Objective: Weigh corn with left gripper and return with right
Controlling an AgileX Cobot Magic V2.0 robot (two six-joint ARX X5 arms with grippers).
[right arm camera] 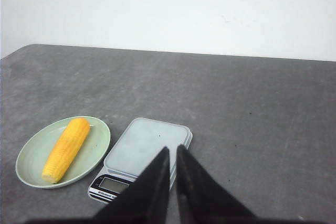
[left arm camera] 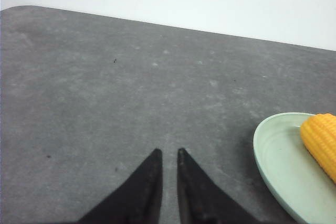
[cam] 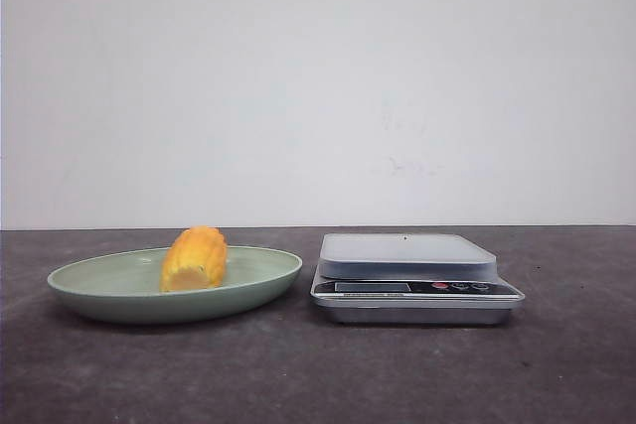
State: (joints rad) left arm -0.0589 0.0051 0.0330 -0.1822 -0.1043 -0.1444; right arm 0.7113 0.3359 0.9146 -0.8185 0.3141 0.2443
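Observation:
The corn (cam: pixel 195 258) is a yellow-orange cob with ribbed kernel rows, lying in a pale green plate (cam: pixel 119 303) at the table's left. A silver kitchen scale (cam: pixel 407 257) stands just right of the plate, its platform bare. Neither gripper shows in the front view. In the left wrist view my left gripper (left arm camera: pixel 168 151) hovers over bare table, shut with only a thin slit and nothing in it; the plate (left arm camera: pixel 281 161) and corn (left arm camera: pixel 321 140) lie off to one side. My right gripper (right arm camera: pixel 173 148) is shut and empty above the scale (right arm camera: pixel 142 148), with the corn (right arm camera: pixel 65 149) off to the left.
The table is dark grey with a white wall behind it. The scale's display (right arm camera: pixel 113 184) and buttons (cam: pixel 459 287) face the robot. Plate (right arm camera: pixel 31 156) and scale stand almost side by side with a small gap.

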